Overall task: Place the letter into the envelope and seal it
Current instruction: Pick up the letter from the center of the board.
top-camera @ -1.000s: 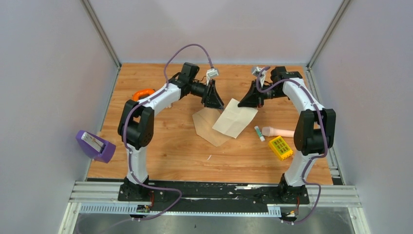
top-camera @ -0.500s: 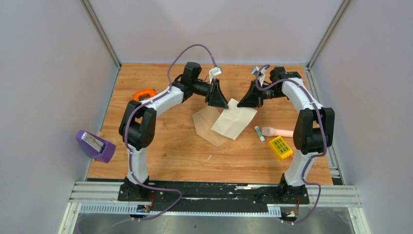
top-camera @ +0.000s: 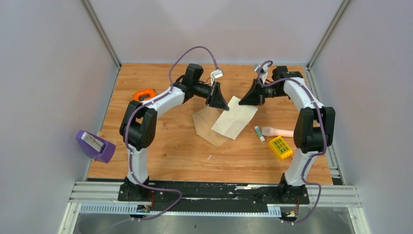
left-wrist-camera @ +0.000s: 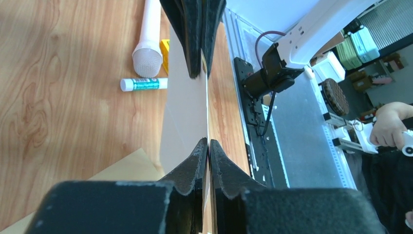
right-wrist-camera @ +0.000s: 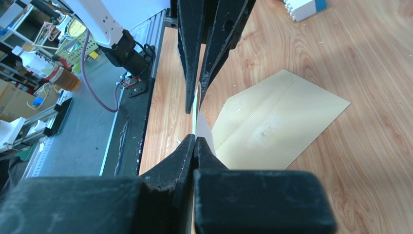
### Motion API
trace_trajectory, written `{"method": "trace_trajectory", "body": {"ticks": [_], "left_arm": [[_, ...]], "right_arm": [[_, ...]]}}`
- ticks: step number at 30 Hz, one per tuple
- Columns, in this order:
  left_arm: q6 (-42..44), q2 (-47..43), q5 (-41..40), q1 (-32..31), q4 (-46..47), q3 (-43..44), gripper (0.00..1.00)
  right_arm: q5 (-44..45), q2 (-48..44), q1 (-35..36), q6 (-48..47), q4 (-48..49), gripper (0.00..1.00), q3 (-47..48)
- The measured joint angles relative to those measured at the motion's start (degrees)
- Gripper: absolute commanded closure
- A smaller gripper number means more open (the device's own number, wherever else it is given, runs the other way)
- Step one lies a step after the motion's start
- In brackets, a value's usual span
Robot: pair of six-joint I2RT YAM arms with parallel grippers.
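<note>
Left gripper [top-camera: 217,101] pinches the left edge and right gripper [top-camera: 246,99] the far edge of the letter [top-camera: 235,119], its long axis running near-left over the envelope [top-camera: 204,127], which lies nearer the left arm.

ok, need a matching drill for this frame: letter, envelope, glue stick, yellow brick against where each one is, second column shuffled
Things:
1. letter
2. envelope
3. glue stick
4. yellow studded brick

Places or states:
A. flat on the table, one side under the paler sheet
B. lying between the letter and the head of the pink toy microphone
C. pinched at its left edge by the left gripper and at its far edge by the right gripper
D. on the arm-base side of the microphone, beside the right arm

Pairs: 1-C, 2-A, 3-B, 4-D
</note>
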Motion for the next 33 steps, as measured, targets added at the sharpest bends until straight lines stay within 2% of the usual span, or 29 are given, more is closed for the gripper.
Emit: {"method": "trace_trajectory", "body": {"ticks": [8, 14, 19, 29, 33], "left_arm": [[2.9, 0.2, -0.1, -0.9, -3.7, 0.3, 0.87], [4.4, 0.7, -0.3, -1.1, -5.3, 0.9, 1.00], [5.6, 1.1, -0.8, -1.2, -6.6, 1.6, 1.00], [11.3, 1.6, -2.4, -2.3, -12.9, 3.8, 0.85], [12.2, 2.4, -2.8, -2.3, -15.0, 3.8, 0.88]], "right_arm": [[-2.2, 0.0, -3.7, 3.0, 2.1, 1.00, 0.0], [-3.0, 0.0, -6.4, 4.9, 3.4, 1.00, 0.0], [-3.1, 0.0, -6.6, 6.8, 4.6, 1.00, 0.0], [-3.2, 0.0, -7.6, 11.8, 8.7, 1.00, 0.0], [-3.3, 0.0, -8.7, 13.0, 10.1, 1.00, 0.0]]}}
